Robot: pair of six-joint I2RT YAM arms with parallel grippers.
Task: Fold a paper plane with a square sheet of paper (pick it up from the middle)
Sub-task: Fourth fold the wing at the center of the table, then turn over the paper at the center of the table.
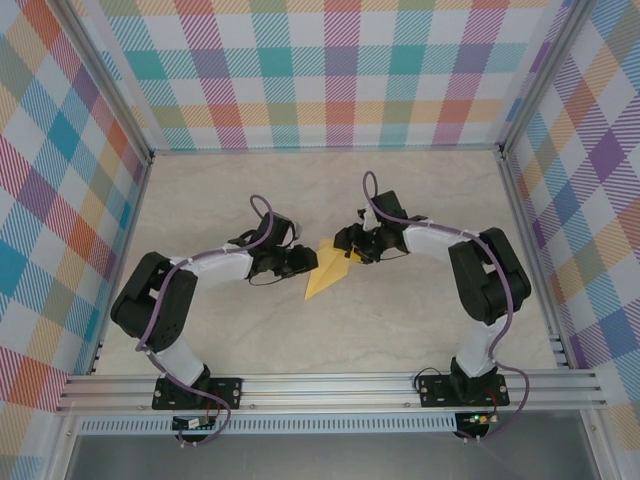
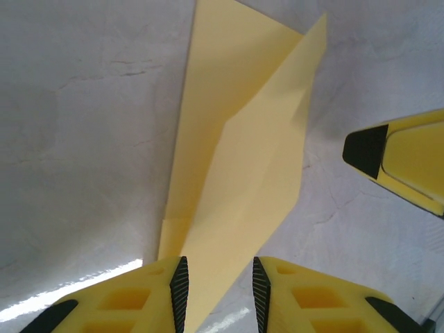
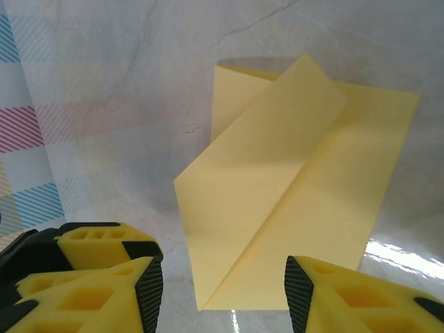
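The creased yellow paper sheet [image 1: 327,276] lies flat on the pale desk [image 1: 420,320], with the left fingers [image 2: 179,291] open astride its edge at 9 o'clock and the right fingers [image 3: 149,298] spread wide at 2 o'clock, seemingly poised for the next fold.

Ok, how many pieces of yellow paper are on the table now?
1. The folded yellow paper lies in the middle of the table, between the left gripper and the right gripper. A second piece could be hidden from view.

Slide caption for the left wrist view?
Left gripper open astride the near end of a partly folded yellow paper sheet on the pale table.
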